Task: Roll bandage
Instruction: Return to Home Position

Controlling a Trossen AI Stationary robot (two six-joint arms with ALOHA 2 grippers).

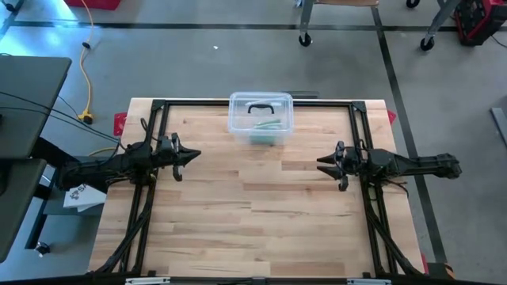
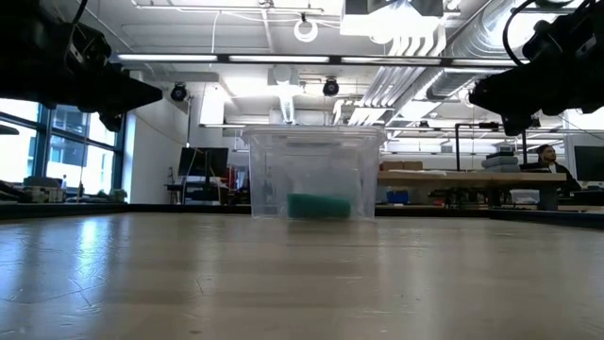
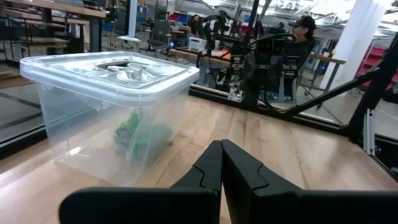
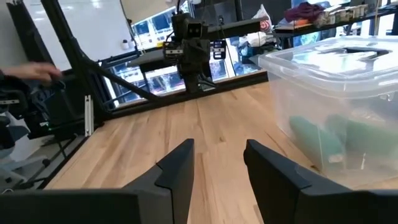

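Obstacle: lidded bin [image 1: 261, 115], far centre edge of table [image 1: 261, 222] | Free: bare wood across middle and near half, also either side of bin | Lane: open between left gripper [image 1: 196, 155] and right gripper [image 1: 320, 165], well apart, both raised off the wood | Borders: black frame rails [image 1: 194, 102] along table edges

The clear bin [image 1: 235, 111], lid on, stands at the table's [image 1: 261, 206] far middle, green bandage rolls [image 1: 268, 128] lying inside.

End effector [image 4: 219, 149] gapes beside lidded transparent bin [image 4: 311, 93].
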